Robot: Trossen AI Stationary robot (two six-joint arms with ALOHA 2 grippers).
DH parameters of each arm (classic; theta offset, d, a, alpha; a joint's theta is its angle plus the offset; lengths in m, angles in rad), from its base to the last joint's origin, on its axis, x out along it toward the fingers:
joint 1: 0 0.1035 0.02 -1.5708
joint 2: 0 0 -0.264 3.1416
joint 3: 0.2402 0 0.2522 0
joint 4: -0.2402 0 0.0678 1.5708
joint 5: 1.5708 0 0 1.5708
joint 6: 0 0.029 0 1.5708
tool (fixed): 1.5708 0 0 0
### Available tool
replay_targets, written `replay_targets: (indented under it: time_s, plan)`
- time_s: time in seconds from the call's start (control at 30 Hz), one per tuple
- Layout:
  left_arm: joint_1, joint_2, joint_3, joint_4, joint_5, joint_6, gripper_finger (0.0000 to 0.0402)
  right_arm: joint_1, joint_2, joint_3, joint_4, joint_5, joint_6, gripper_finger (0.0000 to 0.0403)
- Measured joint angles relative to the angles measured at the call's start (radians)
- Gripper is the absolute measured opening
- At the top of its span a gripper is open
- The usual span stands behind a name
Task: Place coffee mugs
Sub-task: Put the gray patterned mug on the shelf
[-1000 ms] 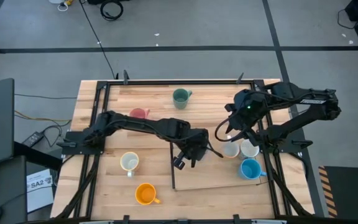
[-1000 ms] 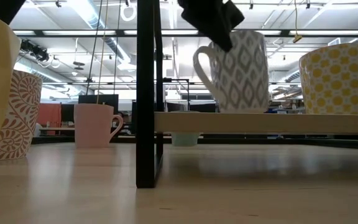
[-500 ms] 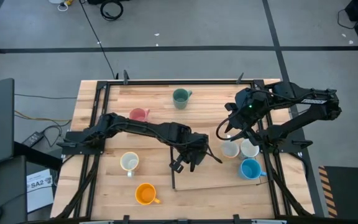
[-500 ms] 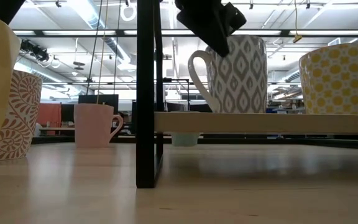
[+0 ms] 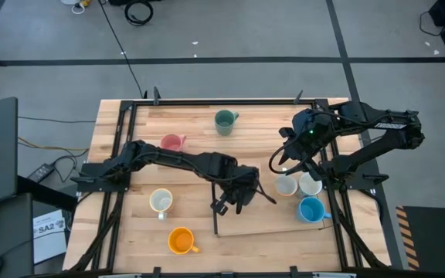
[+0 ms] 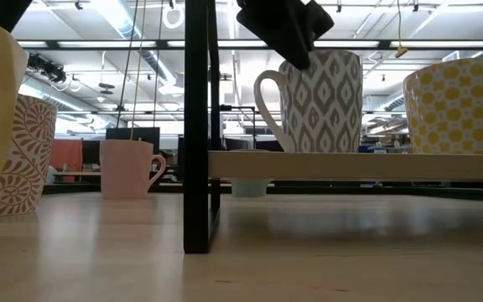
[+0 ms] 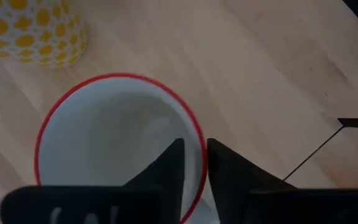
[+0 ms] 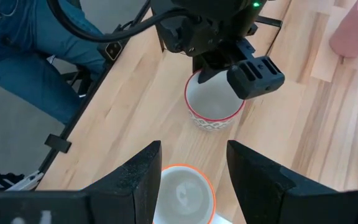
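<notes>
Mugs lie across the wooden surface (image 5: 141, 232). Towards the left arm's side a cream mug (image 5: 161, 201) and an orange mug (image 5: 180, 241) stand near the front, with a pink mug (image 5: 173, 142) and a green mug (image 5: 224, 120) farther back, all well apart. In the middle, a grey-patterned mug with a red rim (image 6: 321, 101) sits upright on a low raised shelf (image 6: 350, 164). The left end effector (image 7: 195, 144) is at its lip, fingers slightly parted astride the rim, one inside and one outside, and they do not seem to pinch it. To the right, two white mugs (image 5: 286, 185) and a blue mug (image 5: 310, 209) cluster on the same shelf. The right end effector (image 8: 193, 149) hangs above them, partly open and empty

The step in hand looks like the release of the patterned mug. Next, the left fingers should widen further and lift straight up, clear of the rim, so the mug is not dragged or tipped, before going for one of the loose mugs
</notes>
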Motion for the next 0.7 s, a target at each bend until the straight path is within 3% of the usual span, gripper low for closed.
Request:
replay_targets:
  time_s: [0.27,0.7]
  plan:
    - [0.000,0.000,0.000,0.018,0.000,-0.001,0.0126,0.000,0.000,0.000,0.000,0.000,0.000,0.0187]
    - [0.000,-0.078,0.000,-0.002,0.000,-0.002,0.0124,0.000,0.001,0.000,0.084,0.010,0.000,0.0187]
